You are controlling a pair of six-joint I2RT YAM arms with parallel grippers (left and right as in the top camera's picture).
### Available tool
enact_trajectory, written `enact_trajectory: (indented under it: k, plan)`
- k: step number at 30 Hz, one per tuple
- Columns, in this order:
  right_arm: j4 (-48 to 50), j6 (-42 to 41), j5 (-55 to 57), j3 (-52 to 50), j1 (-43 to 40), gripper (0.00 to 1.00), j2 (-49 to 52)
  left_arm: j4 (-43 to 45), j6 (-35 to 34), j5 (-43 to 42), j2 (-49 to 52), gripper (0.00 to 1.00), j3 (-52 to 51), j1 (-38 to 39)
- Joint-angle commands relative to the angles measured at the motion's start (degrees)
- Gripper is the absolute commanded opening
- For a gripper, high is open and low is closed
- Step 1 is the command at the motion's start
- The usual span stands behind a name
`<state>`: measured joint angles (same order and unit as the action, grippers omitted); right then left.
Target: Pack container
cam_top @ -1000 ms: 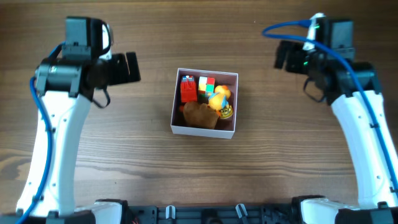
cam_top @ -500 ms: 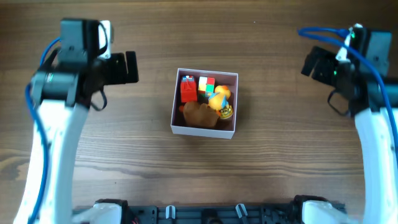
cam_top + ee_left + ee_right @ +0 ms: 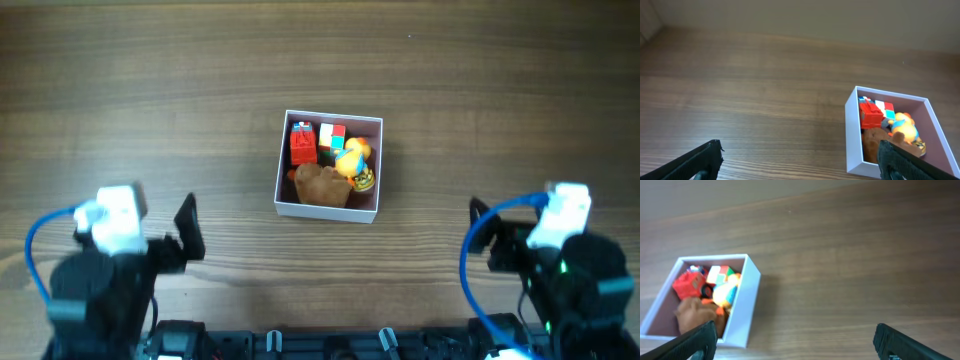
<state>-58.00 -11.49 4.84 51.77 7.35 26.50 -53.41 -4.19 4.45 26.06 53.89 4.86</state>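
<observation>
The container (image 3: 327, 211), a square box with white walls and a pink inside, sits at the table's middle. It holds a red toy (image 3: 301, 145), a coloured cube (image 3: 332, 136), a yellow duck (image 3: 351, 157) and a brown plush (image 3: 321, 183). My left gripper (image 3: 186, 230) is at the near left, open wide and empty. In the left wrist view (image 3: 800, 160) the container (image 3: 854, 131) lies ahead to the right. My right gripper (image 3: 483, 232) is at the near right, open wide and empty. In the right wrist view (image 3: 796, 336) the container (image 3: 746, 307) lies ahead to the left.
The wooden table (image 3: 480, 110) carries nothing else in view. Both arms' bases and blue cables (image 3: 468, 275) sit along the near edge.
Both arms have drawn back from the far side beside the container to the table's near edge. The container and its toys have not moved.
</observation>
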Motion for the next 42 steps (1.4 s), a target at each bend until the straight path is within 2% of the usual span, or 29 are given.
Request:
enact_trajectory:
  k: [1,29,32,36,42]
  plan:
    - [-2.97,2.36,2.56,-1.14,0.31,1.0,-1.64,-0.94,-0.79,2.1,-5.57,1.0,-2.38,-0.2]
    - [-1.49,2.54,-0.42,-2.67,0.28,1.0,-3.45,-1.79,-0.76,2.05,-5.88,1.0,-2.4,-0.2]
    - [5.55,4.02,-1.53,-6.56,0.28,1.0,-10.01,-1.79,-0.76,2.05,-5.88,1.0,-2.4,-0.2]
    - [20.26,3.98,-3.89,-21.2,0.28,1.0,-22.82,-1.79,-0.76,2.05,-5.88,1.0,-2.4,-0.2]
    - [44.28,4.04,-7.08,-37.88,0.17,1.0,-26.29,-1.79,-0.76,2.05,-5.88,1.0,-2.4,-0.2]
